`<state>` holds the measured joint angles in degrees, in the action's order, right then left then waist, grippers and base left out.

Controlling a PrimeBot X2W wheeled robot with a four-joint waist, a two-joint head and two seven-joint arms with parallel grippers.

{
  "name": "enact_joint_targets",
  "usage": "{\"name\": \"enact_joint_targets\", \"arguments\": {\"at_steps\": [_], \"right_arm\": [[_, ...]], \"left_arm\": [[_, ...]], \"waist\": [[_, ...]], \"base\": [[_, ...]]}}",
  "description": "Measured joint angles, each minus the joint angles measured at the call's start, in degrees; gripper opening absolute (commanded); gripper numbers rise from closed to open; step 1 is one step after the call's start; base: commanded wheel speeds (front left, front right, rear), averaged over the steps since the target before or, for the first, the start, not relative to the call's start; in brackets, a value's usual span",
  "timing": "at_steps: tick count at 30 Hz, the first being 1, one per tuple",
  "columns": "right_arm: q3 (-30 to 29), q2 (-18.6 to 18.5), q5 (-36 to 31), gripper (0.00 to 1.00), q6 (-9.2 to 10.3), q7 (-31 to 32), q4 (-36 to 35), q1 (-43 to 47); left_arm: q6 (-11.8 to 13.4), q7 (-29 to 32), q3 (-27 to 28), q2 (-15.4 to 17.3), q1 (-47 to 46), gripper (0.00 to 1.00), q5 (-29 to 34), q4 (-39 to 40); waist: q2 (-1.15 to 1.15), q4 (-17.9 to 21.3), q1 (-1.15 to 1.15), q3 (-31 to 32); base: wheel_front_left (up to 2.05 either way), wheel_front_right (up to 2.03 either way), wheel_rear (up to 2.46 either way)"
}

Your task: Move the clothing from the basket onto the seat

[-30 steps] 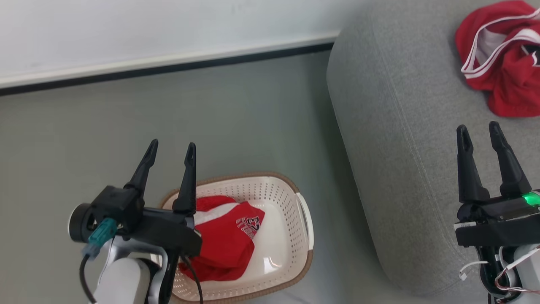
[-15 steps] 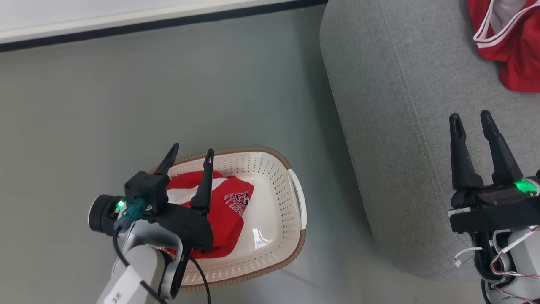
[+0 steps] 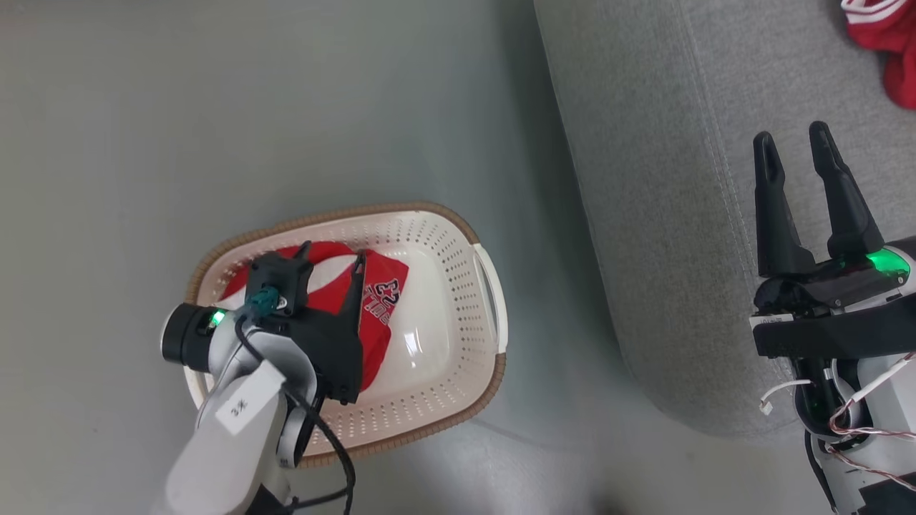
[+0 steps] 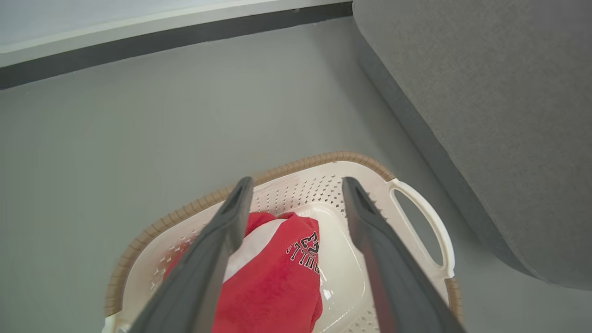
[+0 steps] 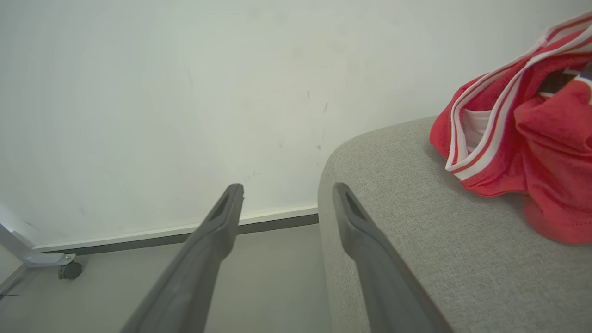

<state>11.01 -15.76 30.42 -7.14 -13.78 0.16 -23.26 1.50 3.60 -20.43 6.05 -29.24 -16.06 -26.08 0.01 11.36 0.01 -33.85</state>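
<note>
- Illumination: bright, even, diffuse; shadows soft-edged.
- Glare: one white highlight on the basket (image 3: 444,257) bottom.
- Shadow: the seat (image 3: 644,214) darkens the floor (image 3: 143,107) beside it.
- Focus: my fingers (image 4: 199,277) blur near the wrist views' bottom edge.

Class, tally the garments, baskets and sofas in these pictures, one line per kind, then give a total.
Basket: 1
Sofa: 1
Red garments: 2, the basket garment and the sofa garment
Total: 4
</note>
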Motion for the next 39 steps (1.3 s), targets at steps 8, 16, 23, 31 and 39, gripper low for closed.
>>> {"name": "enact_joint_targets", "arguments": {"at_steps": [8, 16, 23, 31, 39], "right_arm": [[1.67, 0.20, 1.03, 1.00, 0.00, -0.45, -1.62, -2.08], [2.81, 0.65, 1.46, 1.00, 0.00, -0.77, -3.39, -3.50], [4.56, 1.13, 1.92, 1.00, 0.00, -0.92, -4.45, -4.66], [5.39, 1.43, 2.01, 1.00, 0.00, -0.92, -7.69, -6.22], [5.57, 1.45, 2.01, 1.00, 0.00, -0.92, -8.37, -6.55]], "left_arm": [[-0.48, 3.05, -0.99, 1.05, -4.10, 1.00, 2.23, -8.44], [0.04, 5.60, -0.71, 2.96, -9.48, 1.00, 3.33, -16.17], [0.90, 5.98, 1.01, 4.19, -12.80, 1.00, 3.45, -19.67], [1.86, 6.93, 1.00, 5.64, -16.24, 1.00, 4.36, -24.37], [3.05, 8.50, 0.13, 5.56, -17.66, 1.00, 6.09, -29.61]], "waist": [[0.00, 1.99, 0.00, -4.74], [0.00, 4.64, 0.00, -9.63], [-0.01, 6.58, 0.00, -12.35], [0.00, 8.95, 0.00, -15.18], [0.00, 10.20, 0.00, -16.27]], "base": [[0.00, 0.00, 0.00], [0.00, 0.00, 0.00], [0.00, 0.00, 0.00], [0.00, 0.00, 0.00], [0.00, 0.00, 0.00]]}}
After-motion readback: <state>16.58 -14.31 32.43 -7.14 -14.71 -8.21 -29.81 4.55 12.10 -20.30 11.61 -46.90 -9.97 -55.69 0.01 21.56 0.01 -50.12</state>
